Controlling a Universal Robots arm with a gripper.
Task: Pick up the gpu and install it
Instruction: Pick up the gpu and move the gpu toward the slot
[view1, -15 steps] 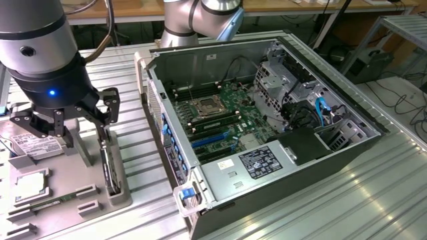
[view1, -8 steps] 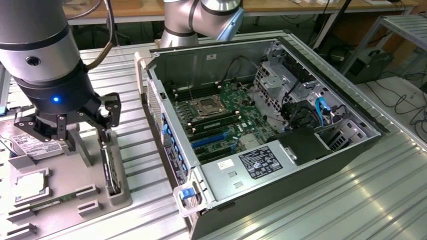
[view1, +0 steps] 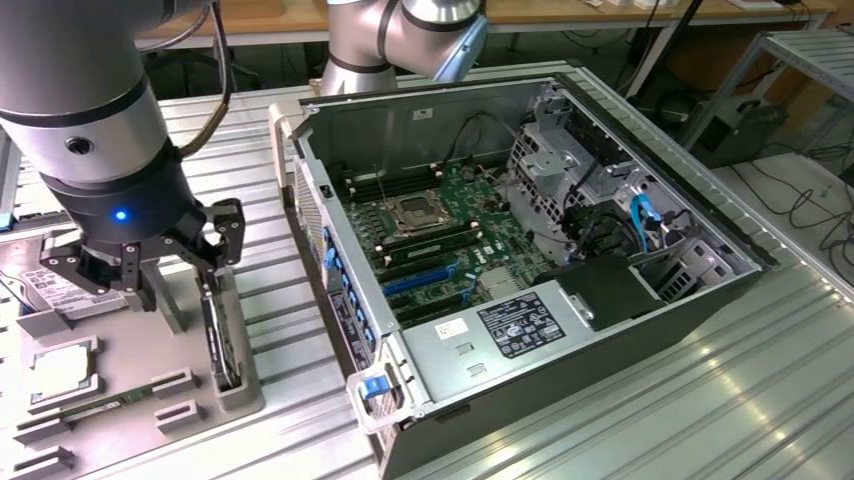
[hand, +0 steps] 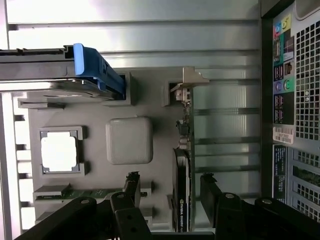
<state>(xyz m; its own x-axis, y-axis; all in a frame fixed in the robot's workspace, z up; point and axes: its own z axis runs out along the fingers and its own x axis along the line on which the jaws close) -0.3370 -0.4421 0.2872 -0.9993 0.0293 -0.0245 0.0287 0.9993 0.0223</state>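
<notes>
The gripper (view1: 147, 262) hangs with its 2 black fingers (hand: 132, 181) spread wide apart and nothing between the pads. In the wrist view the fingers stand on either side of the gpu (hand: 181, 192), which is nearer to 1 finger than to the other. Neither pad seems to touch it, though the angle makes that hard to judge.

The gpu (view1: 220, 335) stands on its long edge in a slot of the grey holder tray (view1: 134, 395), its thin dark edge facing up and its silver bracket (hand: 187, 85) at the far end from the fingers. In the exterior view it sits just below and to the right of the gripper.

On the same tray (hand: 150, 107) lie other parts:
- a hard drive (hand: 55, 75) with a blue handle, set in its own slot
- a square processor (hand: 59, 152) in a framed recess
- a narrow green memory stick (hand: 85, 192) near 1 finger
- a plain grey square block (hand: 129, 140) between the processor and the gpu

On the exterior view's right of the tray, the computer case (view1: 587, 310) lies on its side on the ribbed metal table (view1: 721, 400). Its side panel is off and the green motherboard (view1: 447, 235) is exposed inside.
</notes>
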